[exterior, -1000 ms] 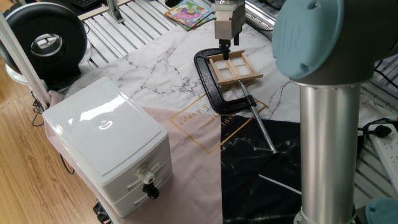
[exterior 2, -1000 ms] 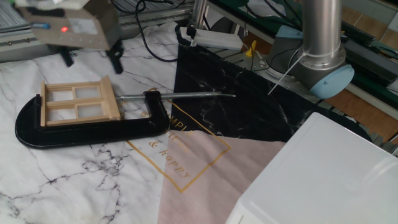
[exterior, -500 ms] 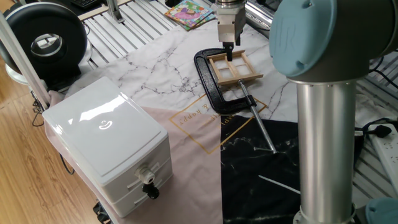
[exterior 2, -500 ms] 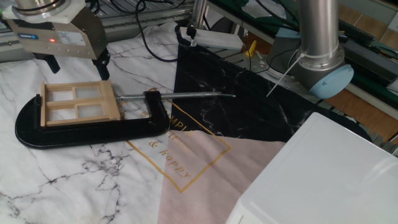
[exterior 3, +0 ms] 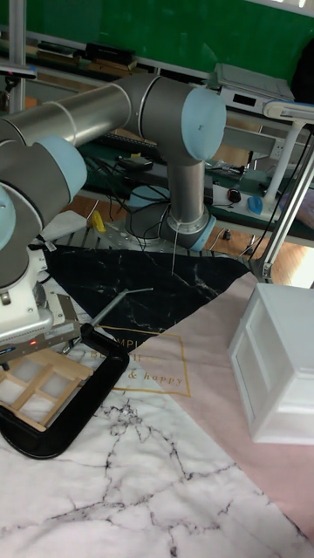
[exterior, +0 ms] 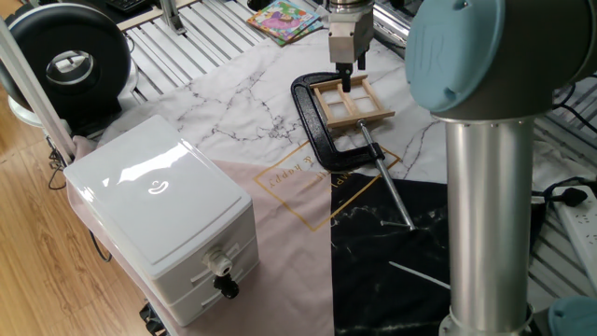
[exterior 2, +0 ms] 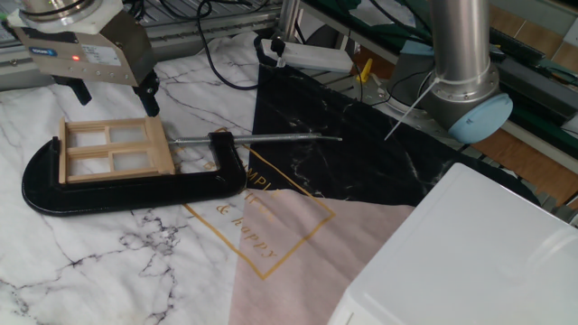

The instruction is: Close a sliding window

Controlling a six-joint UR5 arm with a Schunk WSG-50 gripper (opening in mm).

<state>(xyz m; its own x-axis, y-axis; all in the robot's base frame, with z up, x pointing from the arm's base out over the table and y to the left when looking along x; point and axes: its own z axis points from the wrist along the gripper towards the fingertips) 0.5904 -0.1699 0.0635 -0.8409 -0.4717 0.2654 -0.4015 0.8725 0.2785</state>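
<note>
Now we hang our gripper [exterior 2: 113,90] just over the far long edge of the window [exterior 2: 115,149], which lies flat on the marble-print cloth [exterior 2: 108,262] near the bench's far corner as one fixed view has it, pinched end to end in the black clamp [exterior 2: 135,191]. Our fingers [exterior 2: 150,97] are spread, one near each end of that frame edge, and they grip nothing. The tips do not touch the wood but only hover above it.

We judge the closing push not yet made, and several things could spoil it. If we come down on the outer frame rather than the sliding sash, we shove the whole model and the sash stays put. The clamp rests loose on the cloth, so a hard sideways push could drag clamp and window together, wrinkling the cloth. Pressing down too hard could jam the sash in its track or snap a thin bar. The clamp's screw rod [exterior 2: 271,138] juts from the window's end, so a wide sweep that way could strike it.
</note>
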